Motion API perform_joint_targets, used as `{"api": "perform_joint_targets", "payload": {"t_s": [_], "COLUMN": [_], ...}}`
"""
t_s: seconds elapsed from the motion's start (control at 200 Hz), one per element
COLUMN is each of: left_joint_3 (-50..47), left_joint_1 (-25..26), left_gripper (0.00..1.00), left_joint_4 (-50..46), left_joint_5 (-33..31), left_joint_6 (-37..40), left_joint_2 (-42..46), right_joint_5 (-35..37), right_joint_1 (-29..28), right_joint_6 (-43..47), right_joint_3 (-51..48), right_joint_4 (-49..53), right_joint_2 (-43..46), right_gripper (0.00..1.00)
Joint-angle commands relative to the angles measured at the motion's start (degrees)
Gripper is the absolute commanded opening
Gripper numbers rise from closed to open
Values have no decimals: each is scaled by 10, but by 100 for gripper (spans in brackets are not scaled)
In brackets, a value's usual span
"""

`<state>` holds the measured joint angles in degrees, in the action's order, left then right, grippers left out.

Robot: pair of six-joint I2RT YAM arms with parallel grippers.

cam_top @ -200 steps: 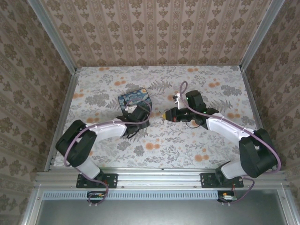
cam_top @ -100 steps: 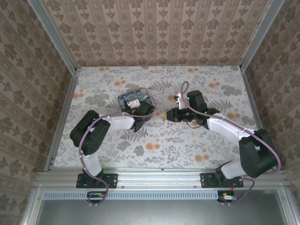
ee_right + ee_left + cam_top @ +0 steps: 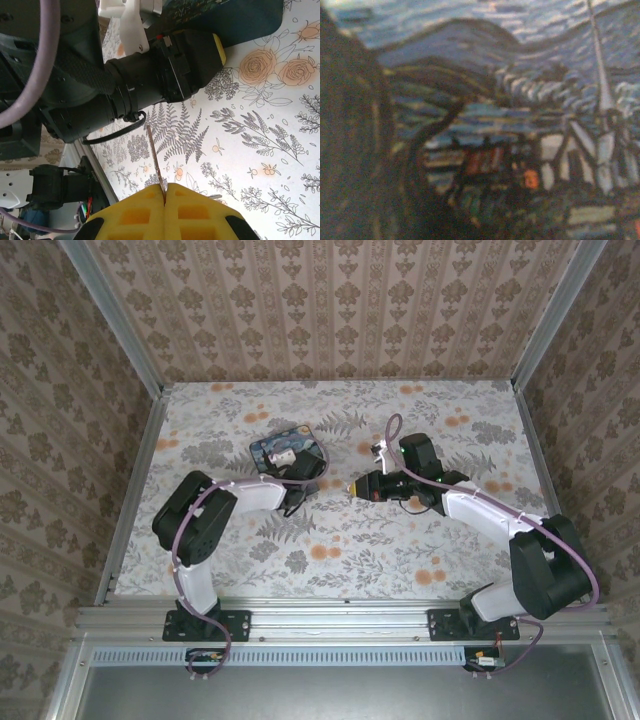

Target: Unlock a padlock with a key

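Note:
A dark blue box with a painted lid lies on the table. My left gripper (image 3: 303,478) is at the box's near right corner; its jaws are hidden from above. The left wrist view is a blurred close-up of the box's painting (image 3: 485,75), with no fingers to be made out. My right gripper (image 3: 354,487) is shut on the key (image 3: 154,157), whose thin blade sticks out from between the yellow pads (image 3: 135,215) and points at the left arm's black wrist (image 3: 125,95). The key tip is a short way right of the left gripper.
The floral tablecloth (image 3: 400,540) covers the table, enclosed by patterned walls with metal rails (image 3: 130,490) along the sides. The two arms nearly meet at mid-table. A mauve cable (image 3: 388,430) loops above the right wrist.
The left arm has swung forward and its gripper has moved down against the box's near side. The right gripper has held almost still with the key.

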<state>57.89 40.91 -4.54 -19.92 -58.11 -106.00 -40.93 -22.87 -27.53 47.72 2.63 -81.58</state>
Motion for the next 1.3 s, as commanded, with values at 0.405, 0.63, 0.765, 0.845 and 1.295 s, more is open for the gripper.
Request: {"api": "perform_joint_targets", "payload": {"t_s": [0.405, 0.63, 0.765, 0.845, 1.295], "left_joint_3": [71, 104, 131, 147, 146], "left_joint_1": [-115, -128, -132, -132, -138], "left_gripper": [8, 4, 3, 1, 0], "left_joint_4": [-136, -206, -244, -270, -248], "left_joint_5": [521, 612, 630, 627, 631], "left_joint_6": [-17, -22, -22, -6, 8], "left_joint_2": [102, 105, 100, 95, 82], "right_joint_5": [109, 137, 127, 112, 25], "right_joint_1": [-114, -132, -133, -133, -121], "right_joint_6": [-98, -142, -141, -138, -142], "right_joint_3": [-48, -43, -15, -2, -1], "right_joint_4": [-74, -128, -102, -86, -2], "right_joint_2": [-36, -74, -84, -80, 2], "right_gripper": [0, 0, 0, 0, 0]}}
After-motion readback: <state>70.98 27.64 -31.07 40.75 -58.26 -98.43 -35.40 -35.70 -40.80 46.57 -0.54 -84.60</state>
